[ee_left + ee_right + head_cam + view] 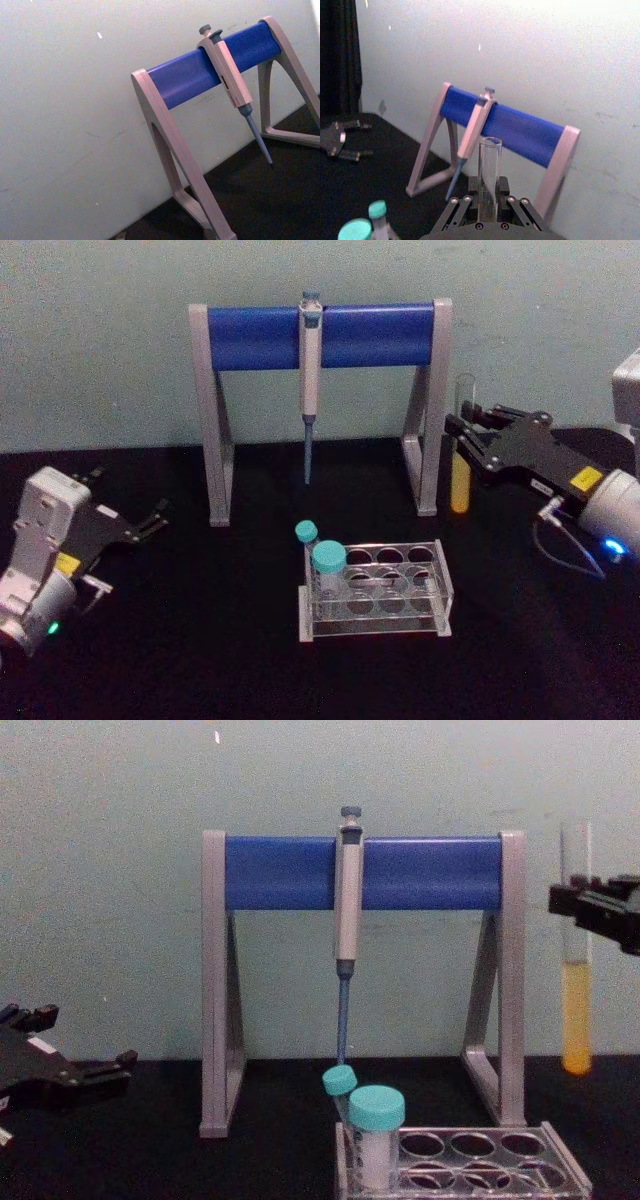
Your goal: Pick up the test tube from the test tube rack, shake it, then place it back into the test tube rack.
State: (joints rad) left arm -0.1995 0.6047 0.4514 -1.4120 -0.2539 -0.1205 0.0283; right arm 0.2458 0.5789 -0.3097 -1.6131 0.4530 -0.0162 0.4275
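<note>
My right gripper (466, 432) is shut on the test tube (460, 452), holding it upright in the air to the right of the pipette stand, above and right of the test tube rack (375, 589). The tube is clear glass with yellow-orange liquid (576, 1017) in its lower part; its open top (490, 150) rises between the fingers of the right gripper (489, 202). From the chest, the right gripper (577, 903) clamps the tube's upper half. The rack (470, 1163) holds two teal-capped tubes (328, 570) at its left end. My left gripper (150, 518) rests open at the left.
The grey-and-blue pipette stand (320, 335) stands behind the rack with a grey pipette (310, 370) hanging from its bar. The black table (200, 660) ends at a pale wall. The stand's right leg (430, 440) is close to the held tube.
</note>
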